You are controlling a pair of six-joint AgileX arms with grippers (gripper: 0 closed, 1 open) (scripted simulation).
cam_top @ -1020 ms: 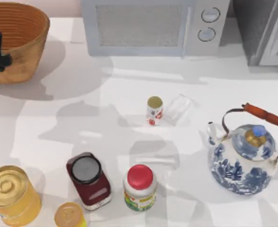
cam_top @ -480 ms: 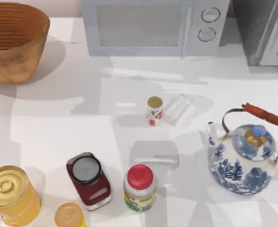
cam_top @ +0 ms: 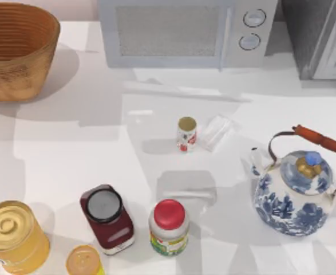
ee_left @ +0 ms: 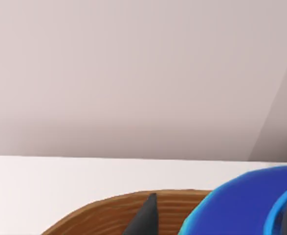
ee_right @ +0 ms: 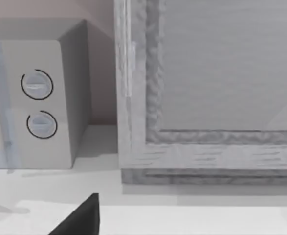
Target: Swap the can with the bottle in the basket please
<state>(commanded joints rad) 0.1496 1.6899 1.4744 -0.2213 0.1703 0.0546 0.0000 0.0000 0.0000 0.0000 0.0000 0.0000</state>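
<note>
The small white and red can [cam_top: 186, 134] with a gold top stands upright at the table's middle. The woven basket [cam_top: 19, 54] sits at the far left corner, and its rim [ee_left: 109, 213] shows in the left wrist view. There the teal bottle [ee_left: 246, 203] with its dark blue shoulder looms close to the camera, over the basket rim. My left gripper [ee_left: 216, 220] is shut on the bottle, with one dark fingertip [ee_left: 145, 218] beside it. A dark part of my right gripper [ee_right: 82, 220] hangs near the microwave.
A microwave [cam_top: 185, 31] and a grey cabinet [cam_top: 322, 37] line the back. A blue-patterned teapot [cam_top: 296, 192] stands at right. Along the front stand a red-capped jar [cam_top: 169, 226], a dark red jar [cam_top: 106, 217], a big yellow tin [cam_top: 13, 235] and a small yellow jar [cam_top: 85, 260]. A clear wrapper [cam_top: 216, 132] lies by the can.
One second ago my left gripper with the bottle showed at the top view's left edge over the basket; it has since moved out past that edge. The arms' shadows on the table shifted.
</note>
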